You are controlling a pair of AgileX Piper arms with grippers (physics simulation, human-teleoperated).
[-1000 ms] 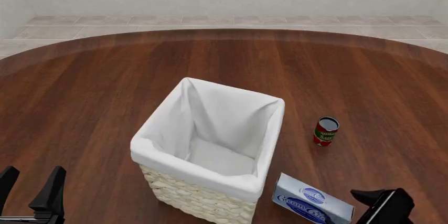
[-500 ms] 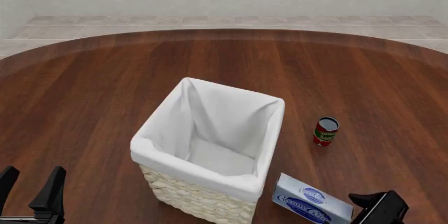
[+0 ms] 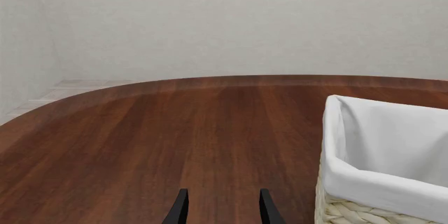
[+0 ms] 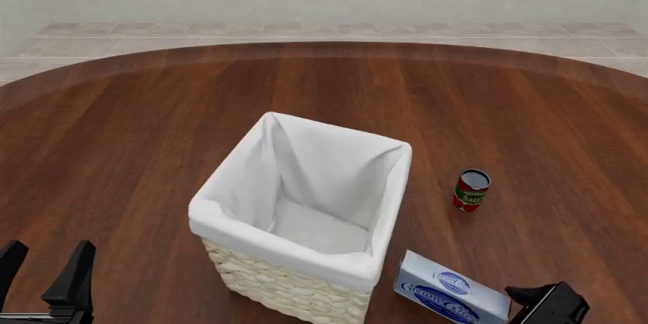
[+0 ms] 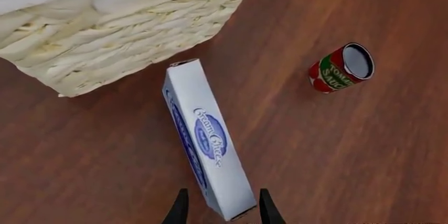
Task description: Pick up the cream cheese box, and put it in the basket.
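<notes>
Cardboard, light and stiff, the cream cheese box (image 5: 209,141) lies near-right of the basket (image 4: 377,267); right gripper (image 5: 220,208), fingers spread, probably straddles its narrow end, the sensible hold.

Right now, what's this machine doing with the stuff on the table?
The right gripper hangs open just above the near end of the cream cheese box, which lies on the table beside the basket. It isn't gripped yet. The left gripper sits idle and open. A red can stands untouched nearby.
</notes>
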